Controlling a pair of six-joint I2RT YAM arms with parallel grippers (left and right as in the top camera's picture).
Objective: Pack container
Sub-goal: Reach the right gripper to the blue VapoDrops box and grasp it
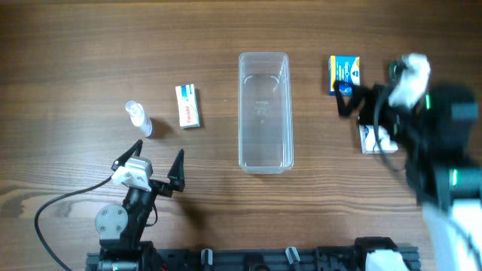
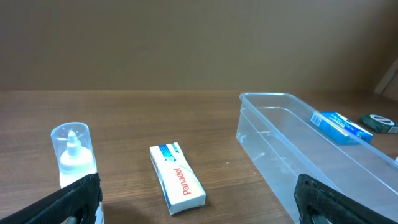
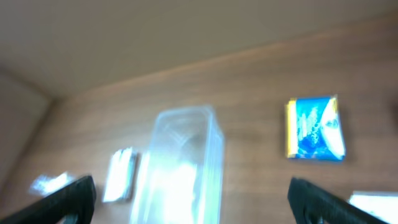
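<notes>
Wood table (image 1: 75, 45), container (image 1: 263, 111) empty: step one. Left gripper (image 1: 160, 148), right gripper (image 3: 191, 183) spread, bare. You'd next pinch blue box (image 1: 344, 74) right of container.

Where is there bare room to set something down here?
Bare wood between Panadol box and container, and across the far-left table. The container is empty. Crowded right of it: blue box, white box and right gripper.

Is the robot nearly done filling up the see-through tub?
Not yet. Nothing looks done: the container is empty. Nothing is in hand either: the left gripper and the right gripper are both open and hold nothing. Still to pack: the Panadol box, the small bottle, the blue and yellow box and the white box, all outside it.
</notes>
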